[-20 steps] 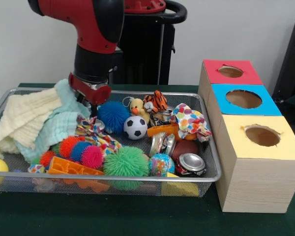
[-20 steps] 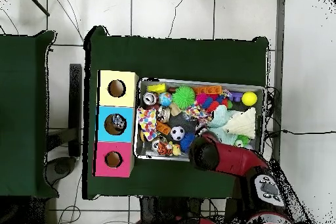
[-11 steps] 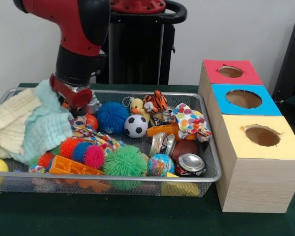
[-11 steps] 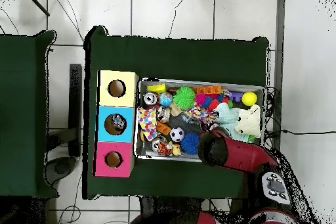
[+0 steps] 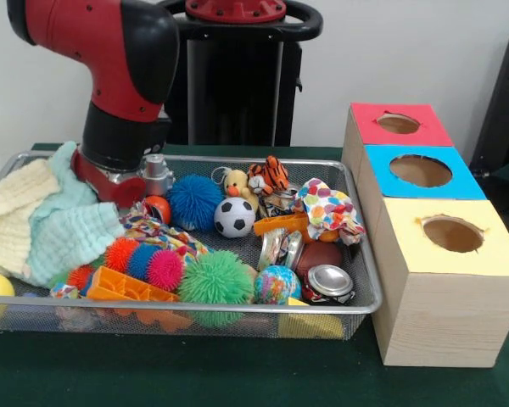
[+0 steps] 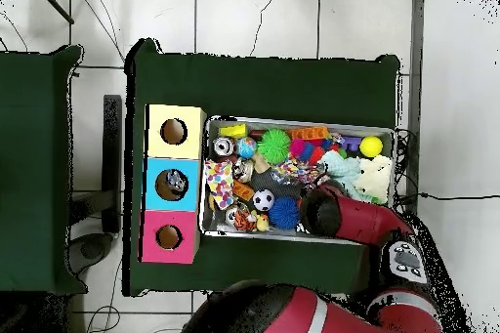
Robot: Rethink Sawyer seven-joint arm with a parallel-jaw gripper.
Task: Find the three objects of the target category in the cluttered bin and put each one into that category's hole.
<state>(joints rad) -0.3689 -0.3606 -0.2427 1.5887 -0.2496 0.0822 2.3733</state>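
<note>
Pincer [image 5: 123,188] fingers sit buried among the cloths [image 5: 47,222] at the tray's [image 5: 356,254] 9 o'clock side in our front view, so we cannot tell their state; soccer ball [image 5: 234,219] lies near centre, beside the blue spiky ball [image 5: 193,202].

Robotics lab, pedestal arm [image 5: 110,76], test table [image 6: 264,80]

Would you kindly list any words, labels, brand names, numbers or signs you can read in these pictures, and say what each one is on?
None can be read.
The crushed cans in the wire bin show no legible print.
The three boxes carry no lettering, only coloured tops.
The robot arm shows no readable marking.
</note>
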